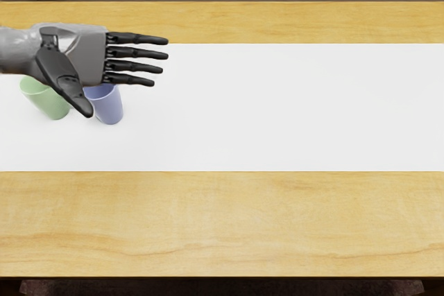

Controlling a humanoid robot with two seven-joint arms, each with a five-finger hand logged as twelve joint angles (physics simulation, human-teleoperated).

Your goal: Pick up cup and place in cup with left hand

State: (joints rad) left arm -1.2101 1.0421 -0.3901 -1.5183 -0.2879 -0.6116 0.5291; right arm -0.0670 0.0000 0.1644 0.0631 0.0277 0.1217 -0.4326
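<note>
1. Grey-and-black left hand (76,57): wide open, holding nothing. Four fingers (141,39) out straight, narrow gaps between them; thumb (66,82) swung well away from them. Can't tell if thumb touches the blue cup or just passes over it in view.
2. Pose, clock centred on the palm, 12 = top of picture: forearm (14,50) comes in from 9, roughly level across the view. Fingers point to 3, thumb to 5. Hand overlaps the upper parts of both cups from this angle; height over them can't be read.
3. Blue cup (109,107): at 5 from the palm, standing mouth up. Thumb hides part of its left side, hand covers the back of its rim.
4. Green cup (48,102): at 7 from the palm, also mouth up, rim partly behind the hand. Sits at 9 from the blue cup, near it, bases apart. Not nested.
5. Count: one hand, four fingers plus one thumb, two cups (one blue, one green), one white strip, one table.
6. White strip (277,109) runs 9 to 3 across the wooden table (229,220), under both cups. Bare wood shows along its 12 and 6 sides.
</note>
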